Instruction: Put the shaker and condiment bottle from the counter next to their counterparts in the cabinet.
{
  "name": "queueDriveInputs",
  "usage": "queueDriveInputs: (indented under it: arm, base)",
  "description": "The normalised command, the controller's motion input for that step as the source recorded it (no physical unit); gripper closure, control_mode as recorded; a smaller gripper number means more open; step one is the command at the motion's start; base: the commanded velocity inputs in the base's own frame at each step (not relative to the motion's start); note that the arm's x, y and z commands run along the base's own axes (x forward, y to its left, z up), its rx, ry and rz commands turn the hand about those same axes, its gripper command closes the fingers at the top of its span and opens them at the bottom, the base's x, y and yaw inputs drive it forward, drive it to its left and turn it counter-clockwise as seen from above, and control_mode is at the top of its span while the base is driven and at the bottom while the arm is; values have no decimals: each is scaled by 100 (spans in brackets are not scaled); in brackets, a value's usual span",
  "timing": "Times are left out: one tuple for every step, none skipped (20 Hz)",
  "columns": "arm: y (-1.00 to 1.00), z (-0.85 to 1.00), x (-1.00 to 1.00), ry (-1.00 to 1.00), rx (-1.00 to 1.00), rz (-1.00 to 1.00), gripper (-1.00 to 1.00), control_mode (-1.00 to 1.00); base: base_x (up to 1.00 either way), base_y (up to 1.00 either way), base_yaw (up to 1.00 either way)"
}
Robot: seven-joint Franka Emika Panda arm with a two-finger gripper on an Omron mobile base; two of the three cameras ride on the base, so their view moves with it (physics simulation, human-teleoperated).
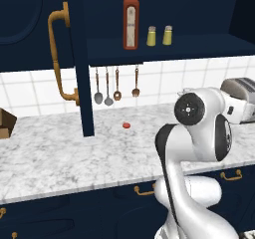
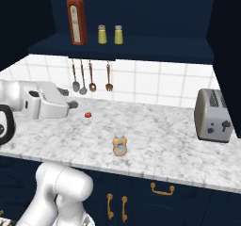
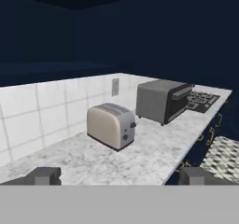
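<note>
Right base view has the condiment bottle (image 2: pixel 120 145) standing alone on the counter (image 2: pixel 160 140), well left of the toaster (image 2: pixel 214 115). Both shakers (image 2: pixel 110 34) already sit beside the red bottle (image 2: pixel 76 20) in the cabinet (image 2: pixel 141 46). Gripper (image 3: pixel 119 176) spread wide, empty, likely readying for that bottle.

The cabinet (image 1: pixel 164 46) stands open, its door (image 1: pixel 74 59) swung out toward me with a curved brass handle (image 1: pixel 59 54). On the shelf a red bottle (image 1: pixel 131 21) stands upright at the left, and just to its right 2 shakers (image 1: pixel 159 36) sit side by side, close but apart. Below hang 4 utensils (image 1: pixel 115 86) against the white tiles. A small red thing (image 1: pixel 126 125) lies on the marbled counter (image 1: pixel 55 153). The white arm (image 1: pixel 196 148) rises at the right, partly covering a toaster (image 1: pixel 241 101).
</note>
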Motion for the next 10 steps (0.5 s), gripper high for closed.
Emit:
queueDriveInputs:
  arm:
    - [-21, -100, -57, -15, -9, -34, -100, -100]
    - [-22, -100, -53, -18, -10, -32, -100, -100]
    - [-19, -100, -46, -20, -12, -29, -100, -100]
    - [-19, -100, -39, -21, -13, -27, -100, -100]
    - [-19, -100, -26, -23, -16, -24, -100, -100]
    - [-30, -100, -19, -27, -18, -19, -100, -100]
    - [-31, -100, -15, -28, -19, -17, -100, -100]
    - [-32, -100, -14, -29, -18, -17, -100, -100]
    - [-36, -100, -11, -27, -16, -17, -100, -100]
    - [-38, -100, -10, -27, -17, -16, -100, -100]
  base:
    - [0, 0, 0]
    - [0, 0, 0]
    - [0, 0, 0]
    - [0, 0, 0]
    - [0, 0, 0]
    - [0, 0, 0]
    - [0, 0, 0]
    - [0, 0, 0]
    - [0, 0, 0]
    - [0, 0, 0]
